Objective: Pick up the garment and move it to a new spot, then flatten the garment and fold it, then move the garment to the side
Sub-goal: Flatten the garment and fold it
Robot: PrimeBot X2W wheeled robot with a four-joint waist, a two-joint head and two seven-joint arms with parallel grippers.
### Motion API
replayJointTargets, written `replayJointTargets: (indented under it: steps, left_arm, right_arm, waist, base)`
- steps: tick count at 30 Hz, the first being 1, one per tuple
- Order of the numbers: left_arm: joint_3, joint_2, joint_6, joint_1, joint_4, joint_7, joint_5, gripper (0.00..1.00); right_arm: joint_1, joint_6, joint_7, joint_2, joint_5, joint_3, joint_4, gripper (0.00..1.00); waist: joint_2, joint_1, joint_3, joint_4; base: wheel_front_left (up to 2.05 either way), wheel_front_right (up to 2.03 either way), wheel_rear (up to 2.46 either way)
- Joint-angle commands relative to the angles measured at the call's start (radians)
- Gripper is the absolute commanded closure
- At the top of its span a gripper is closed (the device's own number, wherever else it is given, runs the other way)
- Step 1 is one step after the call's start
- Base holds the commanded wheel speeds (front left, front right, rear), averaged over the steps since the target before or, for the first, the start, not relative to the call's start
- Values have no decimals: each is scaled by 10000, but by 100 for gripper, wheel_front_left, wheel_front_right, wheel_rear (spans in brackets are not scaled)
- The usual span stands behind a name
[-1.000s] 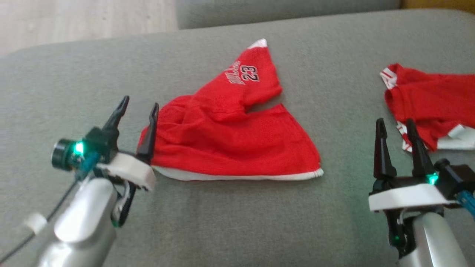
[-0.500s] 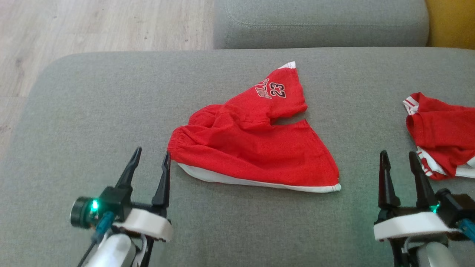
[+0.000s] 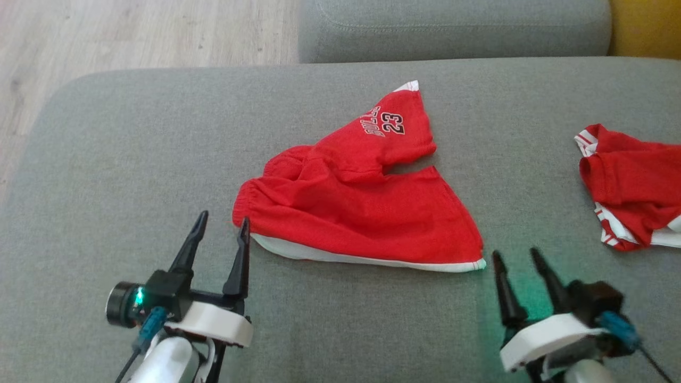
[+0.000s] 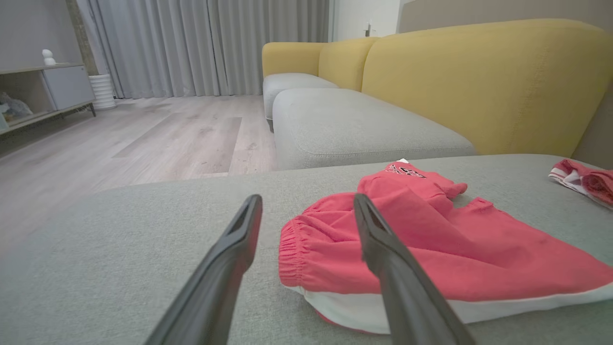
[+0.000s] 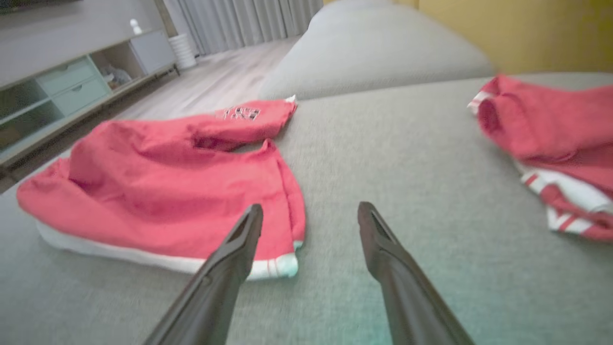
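Head view: crumpled red mesh shorts with a white hem (image 3: 362, 207) lie mid-cushion on the grey fabric sofa seat (image 3: 133, 159). The left gripper (image 3: 224, 217) sits at their seven o'clock and the right gripper (image 3: 514, 252) at five, both spread and empty. Best to pinch both near hem corners and lift evenly.

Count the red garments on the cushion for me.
2. The red shorts lie in the middle of the grey cushion; a second red garment is bunched at its right side, cut off by the head view's edge, so more could lie beyond.
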Motion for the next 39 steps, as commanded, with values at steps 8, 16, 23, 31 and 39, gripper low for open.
replayJointTargets:
  steps: [8, 16, 23, 31, 39]
  left_arm:
    - [415, -33, -246, -686, -169, -123, 277, 0]
    - [450, -82, -353, -945, -5, -123, 360, 0]
    - [491, -122, -390, -1015, 86, -124, 394, 0]
    - [600, -121, -386, -971, 340, -124, 383, 0]
    - [413, 81, -596, -1013, 872, -123, 527, 0]
  right_arm:
    - [-642, -9, 796, -64, -529, 764, 590, 0]
    - [-1278, -9, 758, -64, -669, 931, 1450, 0]
    - [-1575, -9, 728, -64, -703, 1082, 1988, 0]
    - [-1627, -9, 453, -64, -794, 707, 2047, 100]
    - [-1548, -9, 461, -64, -1051, -540, 1602, 100]
  waist:
    - [0, 0, 413, 166]
    - [0, 0, 681, 320]
    - [0, 0, 755, 363]
    - [0, 0, 632, 195]
    - [0, 0, 591, -105]
  base:
    - [0, 0, 0]
    - [0, 0, 0]
    - [0, 0, 0]
    - [0, 0, 0]
    - [0, 0, 0]
